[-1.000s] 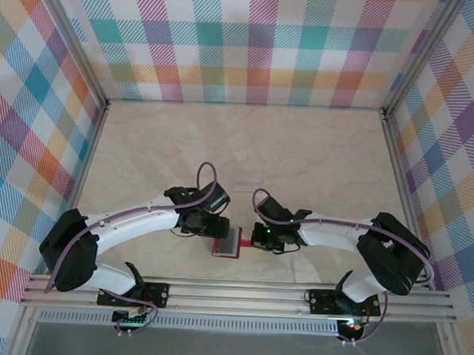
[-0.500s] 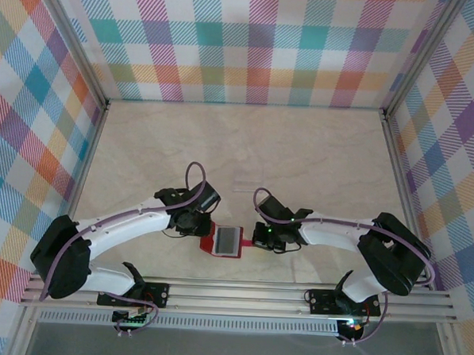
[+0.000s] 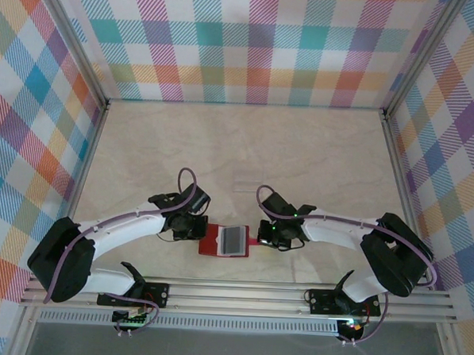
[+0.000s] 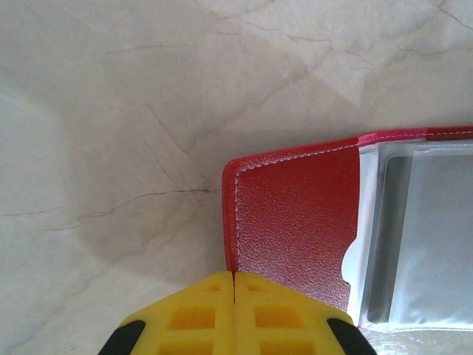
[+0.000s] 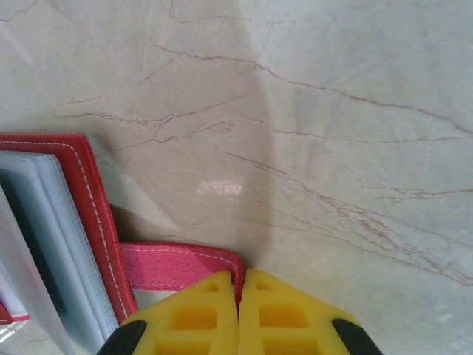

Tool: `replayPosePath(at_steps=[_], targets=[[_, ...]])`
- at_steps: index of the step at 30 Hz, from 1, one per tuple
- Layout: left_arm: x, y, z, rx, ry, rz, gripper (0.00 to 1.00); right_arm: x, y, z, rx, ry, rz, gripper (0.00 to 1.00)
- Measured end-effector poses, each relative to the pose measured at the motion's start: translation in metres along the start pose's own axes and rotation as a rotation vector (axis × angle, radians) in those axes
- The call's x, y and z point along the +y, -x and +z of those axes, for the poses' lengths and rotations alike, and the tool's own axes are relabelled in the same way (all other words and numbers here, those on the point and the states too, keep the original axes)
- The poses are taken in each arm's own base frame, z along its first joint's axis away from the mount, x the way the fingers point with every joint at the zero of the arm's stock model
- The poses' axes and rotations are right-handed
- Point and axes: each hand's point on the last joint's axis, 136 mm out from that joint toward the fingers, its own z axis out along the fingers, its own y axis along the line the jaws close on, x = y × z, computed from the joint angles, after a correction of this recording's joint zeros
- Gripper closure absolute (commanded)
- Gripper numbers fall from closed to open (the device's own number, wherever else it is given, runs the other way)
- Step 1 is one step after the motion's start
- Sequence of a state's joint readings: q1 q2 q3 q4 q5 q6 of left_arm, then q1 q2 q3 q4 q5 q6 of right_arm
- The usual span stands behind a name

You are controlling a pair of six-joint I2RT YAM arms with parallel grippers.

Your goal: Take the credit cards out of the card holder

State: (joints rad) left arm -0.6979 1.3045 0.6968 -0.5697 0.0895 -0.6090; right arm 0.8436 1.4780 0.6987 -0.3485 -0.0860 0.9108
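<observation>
Open card holder (image 3: 208, 243) on counter (image 3: 302, 149): left tool (image 4: 233, 279) pinches its red flap (image 4: 295, 214) edge; right tool (image 5: 239, 279) pinches the snap tab (image 5: 177, 266).

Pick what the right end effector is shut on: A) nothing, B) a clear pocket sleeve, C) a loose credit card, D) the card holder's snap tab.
D: the right wrist view shows the right end effector shut on the red snap tab of the card holder.

The pale marbled table (image 3: 302, 149) carries a red card holder (image 3: 224, 241) lying open at six o'clock. A faint clear rectangle (image 3: 246, 179) lies near the centre.
</observation>
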Motion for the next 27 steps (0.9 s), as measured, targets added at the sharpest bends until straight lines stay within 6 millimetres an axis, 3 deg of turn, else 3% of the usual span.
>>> replayPosePath(at_steps=[7,13,15,21,27], targets=[[-0.012,0.001,-0.004,-0.005,-0.068,0.005,1.0,0.001,0.002,-0.006,0.004,-0.021,-0.037,0.88],[-0.024,0.002,-0.01,-0.002,-0.126,0.007,1.0,-0.001,0.006,-0.015,-0.003,-0.077,-0.071,0.59],[-0.03,0.005,-0.014,-0.005,-0.145,0.01,1.0,0.0,0.01,-0.022,-0.019,-0.093,-0.08,0.54],[-0.042,0.007,-0.02,0.004,-0.195,0.012,1.0,0.022,0.016,-0.05,-0.055,-0.016,-0.104,0.48],[-0.047,0.004,-0.021,0.026,-0.225,-0.01,1.0,0.046,0.011,-0.039,0.015,0.006,-0.14,0.4]])
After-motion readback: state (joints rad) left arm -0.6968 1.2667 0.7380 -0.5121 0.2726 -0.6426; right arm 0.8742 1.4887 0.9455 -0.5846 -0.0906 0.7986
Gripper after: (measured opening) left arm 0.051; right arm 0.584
